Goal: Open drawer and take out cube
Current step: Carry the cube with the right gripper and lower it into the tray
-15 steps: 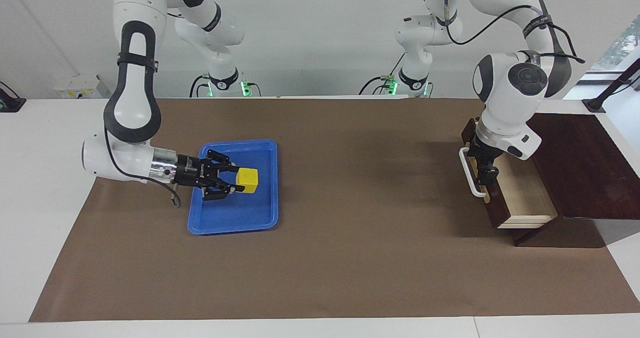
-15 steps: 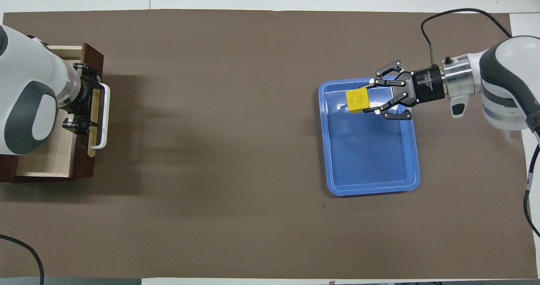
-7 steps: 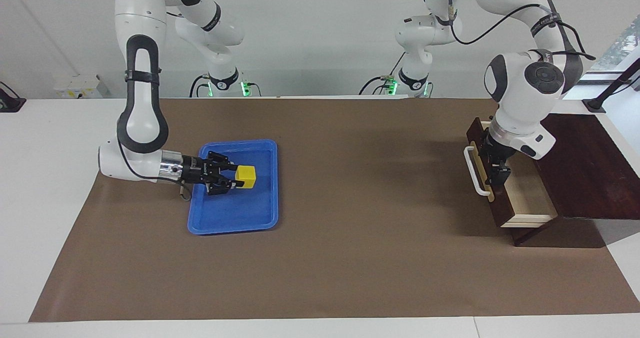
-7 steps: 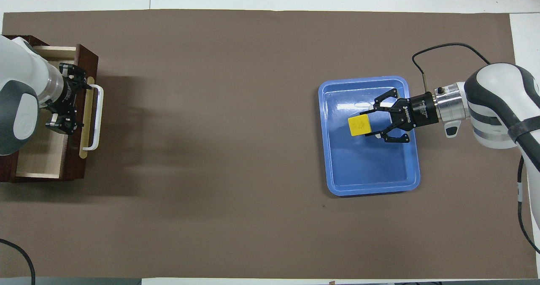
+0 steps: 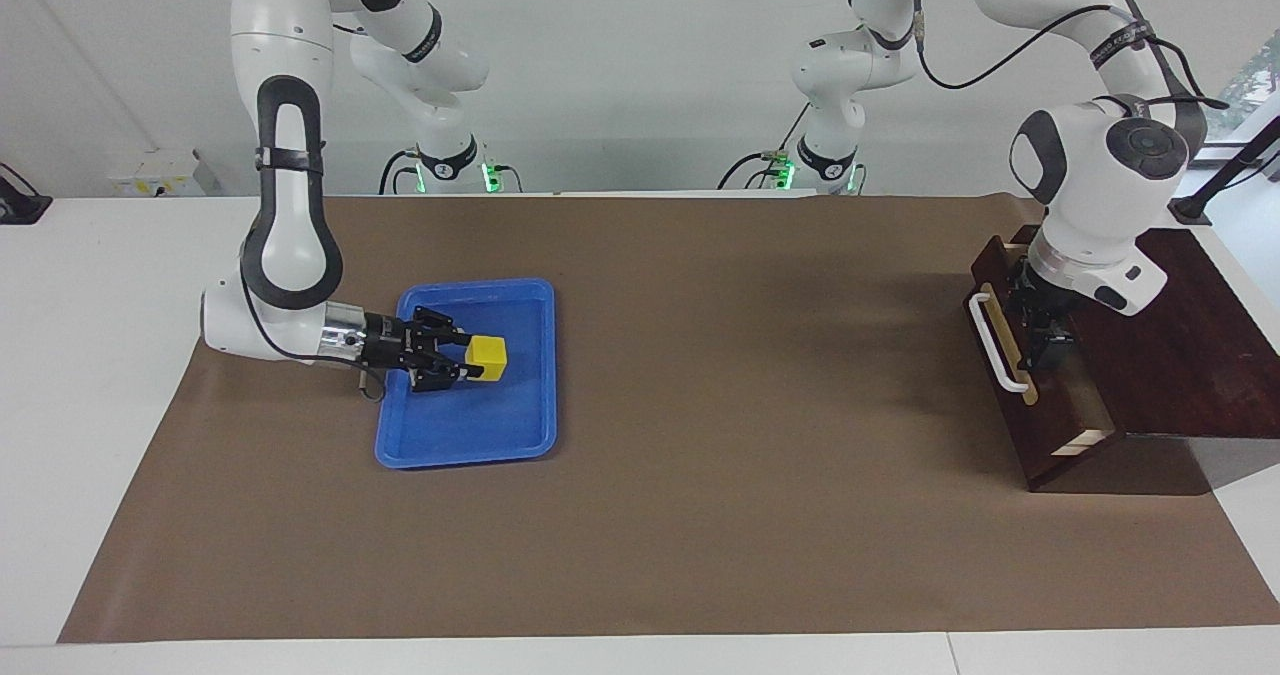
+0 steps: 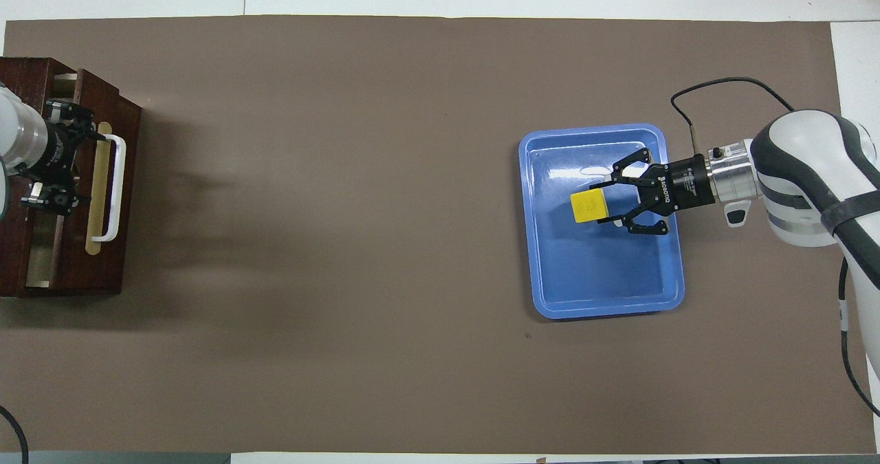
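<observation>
In the facing view, a glossy blue plastic tray (image 5: 466, 445) lies on matte brown paper at the right arm's end; the right gripper (image 5: 462, 361) is clamped on the sharp-edged yellow cube (image 5: 487, 357) over it. At the left arm's end the dark wooden drawer (image 5: 1040, 425) is nearly closed. Overhead, the left gripper (image 6: 47, 155), fingers apart, hangs over the drawer just beside its white bar handle (image 6: 114, 188); bare paper spreads between.

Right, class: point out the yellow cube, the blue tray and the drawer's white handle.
yellow cube (image 5: 487, 356): facing view, its front face.
blue tray (image 6: 605, 307): overhead view, its rim nearest the robots.
white handle (image 5: 1000, 355): facing view, mid-bar.
</observation>
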Action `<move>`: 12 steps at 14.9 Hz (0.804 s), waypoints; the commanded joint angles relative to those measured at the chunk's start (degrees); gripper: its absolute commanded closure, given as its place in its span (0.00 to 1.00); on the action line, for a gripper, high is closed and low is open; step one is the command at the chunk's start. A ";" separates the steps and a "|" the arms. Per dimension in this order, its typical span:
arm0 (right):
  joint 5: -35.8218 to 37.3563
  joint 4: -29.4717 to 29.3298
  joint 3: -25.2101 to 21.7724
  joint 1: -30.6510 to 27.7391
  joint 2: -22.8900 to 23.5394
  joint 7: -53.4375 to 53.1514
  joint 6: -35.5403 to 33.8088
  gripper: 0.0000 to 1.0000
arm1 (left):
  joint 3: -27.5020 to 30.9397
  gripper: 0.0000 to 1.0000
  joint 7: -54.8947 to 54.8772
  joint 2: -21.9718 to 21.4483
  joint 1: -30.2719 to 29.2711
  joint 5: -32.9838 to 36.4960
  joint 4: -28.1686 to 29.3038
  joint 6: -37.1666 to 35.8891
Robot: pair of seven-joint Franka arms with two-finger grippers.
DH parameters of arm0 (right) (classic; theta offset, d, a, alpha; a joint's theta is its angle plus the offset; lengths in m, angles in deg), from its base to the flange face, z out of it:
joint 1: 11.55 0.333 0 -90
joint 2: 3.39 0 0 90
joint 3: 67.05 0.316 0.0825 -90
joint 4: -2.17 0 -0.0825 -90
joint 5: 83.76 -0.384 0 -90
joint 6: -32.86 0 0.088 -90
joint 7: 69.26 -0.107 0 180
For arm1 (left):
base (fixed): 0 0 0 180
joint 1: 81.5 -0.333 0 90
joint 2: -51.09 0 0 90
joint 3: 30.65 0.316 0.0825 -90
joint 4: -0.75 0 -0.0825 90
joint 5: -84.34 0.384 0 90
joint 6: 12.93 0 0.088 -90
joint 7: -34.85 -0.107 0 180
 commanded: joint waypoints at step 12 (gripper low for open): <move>-1.30 6.39 0.91 -1.22 -0.15 -1.66 -6.24 1.00 | -0.52 0.00 -5.72 -0.82 -4.28 1.41 1.22 3.18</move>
